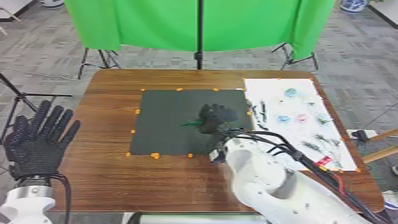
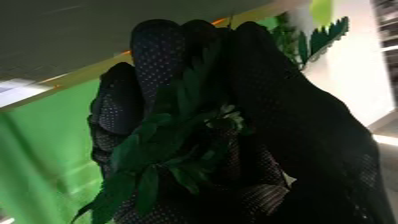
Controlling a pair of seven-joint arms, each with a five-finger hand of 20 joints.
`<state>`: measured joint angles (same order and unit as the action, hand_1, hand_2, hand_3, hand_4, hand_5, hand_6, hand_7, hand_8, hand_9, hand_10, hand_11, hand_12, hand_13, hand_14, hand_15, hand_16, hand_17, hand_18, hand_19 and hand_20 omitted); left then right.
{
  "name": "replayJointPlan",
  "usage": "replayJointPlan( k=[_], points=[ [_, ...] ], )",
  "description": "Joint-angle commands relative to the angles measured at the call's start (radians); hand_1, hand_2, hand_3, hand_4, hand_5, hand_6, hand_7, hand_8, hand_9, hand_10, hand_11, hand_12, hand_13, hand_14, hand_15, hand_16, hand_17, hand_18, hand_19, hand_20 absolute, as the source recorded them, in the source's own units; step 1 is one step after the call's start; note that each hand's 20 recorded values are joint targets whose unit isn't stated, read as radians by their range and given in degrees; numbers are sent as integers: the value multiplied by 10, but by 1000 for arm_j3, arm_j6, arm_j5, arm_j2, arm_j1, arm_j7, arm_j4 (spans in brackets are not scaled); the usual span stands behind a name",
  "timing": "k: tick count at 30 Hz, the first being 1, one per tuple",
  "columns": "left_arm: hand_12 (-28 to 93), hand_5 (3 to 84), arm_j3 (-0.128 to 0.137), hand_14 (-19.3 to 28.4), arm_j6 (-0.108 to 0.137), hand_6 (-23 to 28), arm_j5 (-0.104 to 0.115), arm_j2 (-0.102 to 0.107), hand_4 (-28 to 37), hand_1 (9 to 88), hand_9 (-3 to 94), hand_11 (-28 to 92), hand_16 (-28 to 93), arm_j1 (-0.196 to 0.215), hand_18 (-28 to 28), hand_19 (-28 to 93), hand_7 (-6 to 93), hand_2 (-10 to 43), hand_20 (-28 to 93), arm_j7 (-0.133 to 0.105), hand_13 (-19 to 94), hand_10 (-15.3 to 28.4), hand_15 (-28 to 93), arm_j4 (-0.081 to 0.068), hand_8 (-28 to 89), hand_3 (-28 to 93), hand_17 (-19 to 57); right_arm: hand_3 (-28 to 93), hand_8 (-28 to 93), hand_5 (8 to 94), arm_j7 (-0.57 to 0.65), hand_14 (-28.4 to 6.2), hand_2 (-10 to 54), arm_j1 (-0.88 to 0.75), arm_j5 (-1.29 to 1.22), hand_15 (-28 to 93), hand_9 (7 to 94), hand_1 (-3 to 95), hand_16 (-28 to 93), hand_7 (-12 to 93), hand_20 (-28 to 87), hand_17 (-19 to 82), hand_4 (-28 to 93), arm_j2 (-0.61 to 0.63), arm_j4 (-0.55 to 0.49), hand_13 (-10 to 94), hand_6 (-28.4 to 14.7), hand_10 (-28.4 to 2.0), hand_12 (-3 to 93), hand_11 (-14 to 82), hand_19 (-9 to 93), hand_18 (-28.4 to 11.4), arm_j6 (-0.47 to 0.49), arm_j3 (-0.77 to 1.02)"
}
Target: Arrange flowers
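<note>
Greenery sits in the right hand, fingers curled, above the mat.

Green cloth hangs behind brown wooden bench, draped in loose folds; slim black pole stands upright before it; black tripod legs splay below; grey patterned floor all round; blue-and-white pot far back, right; pale wooden legs slant near bench's right side.

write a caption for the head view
Over the black mat, the right hand holds a green leafy sprig beside a white sheet of flowers and sprigs.
</note>
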<state>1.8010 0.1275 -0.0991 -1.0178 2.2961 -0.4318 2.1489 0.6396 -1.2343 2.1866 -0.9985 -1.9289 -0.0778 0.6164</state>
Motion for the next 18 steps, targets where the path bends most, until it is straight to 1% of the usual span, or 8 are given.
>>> replayJointPlan(
  k=[1, 3, 6, 10, 12, 14, 16, 18],
  points=[
    [90, 396, -2, 111, 36, 52, 24, 21, -283, 267, 341, 170, -51, 40, 105, 180, 140, 94, 104, -26, 265, 129, 211, -3, -104, 745, -30, 656, 231, 712, 80, -75, -95, 124, -150, 418, 860, 595, 423, 397, 390, 367, -212, -142, 34, 769, -8, -93, 510, 147, 814, -260, -52, -71],
    [90, 396, -1, 111, 39, 52, 30, 23, -283, 267, 341, 171, -51, 53, 105, 181, 140, 94, 104, -41, 264, 129, 212, 2, -104, 745, -30, 651, 231, 710, 103, -80, -95, 142, -168, 427, 862, 593, 410, 398, 388, 373, -211, -175, 53, 774, -11, -91, 504, 149, 822, -262, -43, -87],
    [90, 396, -14, 110, 49, 53, 31, 34, -283, 267, 341, 172, -52, 31, 105, 181, 140, 94, 104, -36, 265, 129, 212, -7, -104, 746, -30, 645, 226, 713, 140, -82, -95, 156, -167, 435, 863, 606, 397, 391, 381, 377, -221, -220, 85, 775, -20, -91, 500, 151, 830, -264, -55, -110],
    [89, 396, -27, 110, 46, 53, 31, 44, -283, 267, 342, 173, -53, 24, 105, 181, 140, 95, 104, -34, 265, 129, 212, -7, -104, 745, -30, 651, 223, 720, 194, -91, -95, 168, -190, 440, 867, 610, 386, 367, 372, 383, -230, -256, 110, 781, -27, -94, 489, 147, 839, -268, -99, -159],
    [89, 397, -35, 110, 44, 52, 35, 48, -283, 267, 342, 174, -53, 14, 105, 181, 142, 94, 104, -39, 265, 129, 213, -11, -104, 746, -30, 648, 229, 725, 221, -103, -94, 181, -233, 454, 861, 605, 359, 349, 359, 383, -227, -270, 126, 780, -30, -104, 467, 157, 846, -271, -118, -176],
    [89, 397, -34, 110, 45, 52, 36, 51, -283, 267, 342, 174, -53, 7, 104, 183, 143, 94, 104, -32, 265, 129, 214, -15, -105, 746, -30, 641, 233, 723, 237, -115, -87, 183, -241, 473, 849, 598, 319, 343, 345, 382, -227, -287, 147, 773, -32, -118, 431, 181, 854, -273, -138, -189],
    [88, 397, -32, 110, 49, 52, 39, 53, -283, 266, 342, 175, -53, 20, 104, 183, 143, 95, 104, -36, 265, 129, 214, -8, -105, 746, -30, 642, 231, 716, 253, -121, -80, 173, -235, 486, 837, 588, 292, 344, 336, 382, -230, -299, 157, 767, -33, -129, 399, 194, 859, -275, -139, -196],
    [88, 397, -33, 111, 48, 52, 42, 57, -283, 266, 343, 175, -54, 22, 104, 183, 144, 95, 103, -41, 265, 130, 214, -9, -105, 746, -30, 646, 219, 702, 253, -127, -75, 174, -225, 495, 821, 575, 280, 337, 329, 383, -232, -305, 168, 756, -39, -142, 366, 199, 863, -275, -150, -211]
  ],
)
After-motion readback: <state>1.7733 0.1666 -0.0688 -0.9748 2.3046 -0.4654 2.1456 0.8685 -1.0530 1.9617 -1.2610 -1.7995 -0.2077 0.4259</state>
